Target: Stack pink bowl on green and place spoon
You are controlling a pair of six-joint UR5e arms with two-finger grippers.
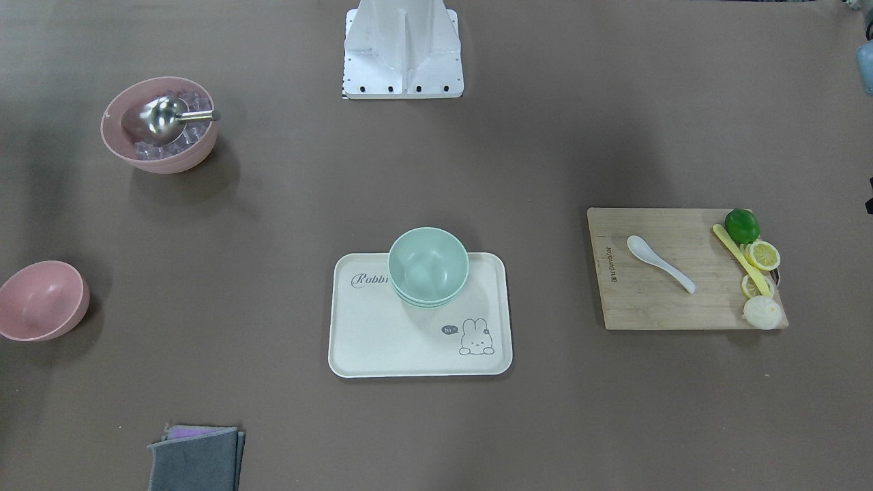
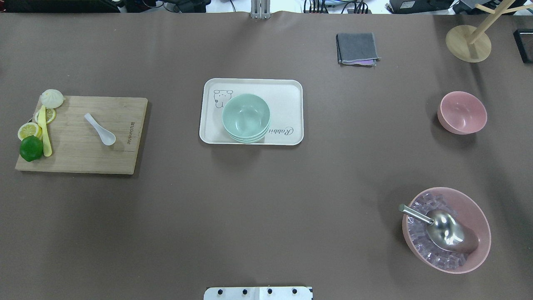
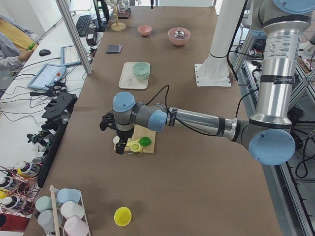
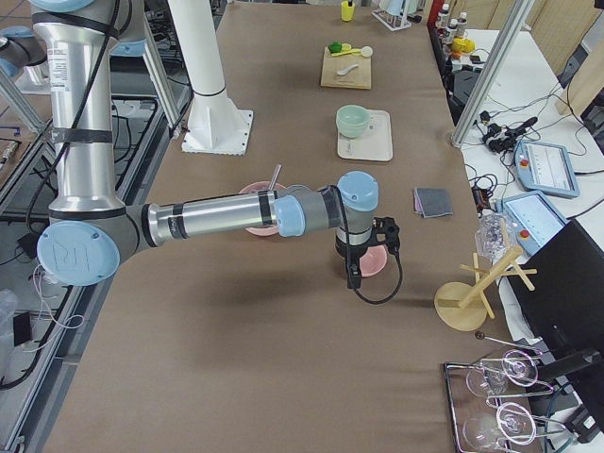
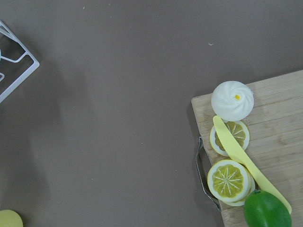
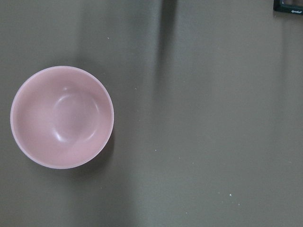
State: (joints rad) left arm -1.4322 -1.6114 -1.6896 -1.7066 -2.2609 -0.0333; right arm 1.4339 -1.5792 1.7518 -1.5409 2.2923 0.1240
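Observation:
An empty pink bowl stands on the table at the right and fills the left of the right wrist view. Stacked green bowls sit on a cream tray at the centre. A white spoon lies on a wooden board at the left. My left gripper hangs over the board's outer end. My right gripper hangs beside the pink bowl. Both show only in the side views, so I cannot tell whether they are open or shut.
A larger pink bowl holds ice cubes and a metal scoop. A lime, lemon slices, a yellow knife and a bun lie on the board's left end. A grey cloth and a wooden stand are at the far side.

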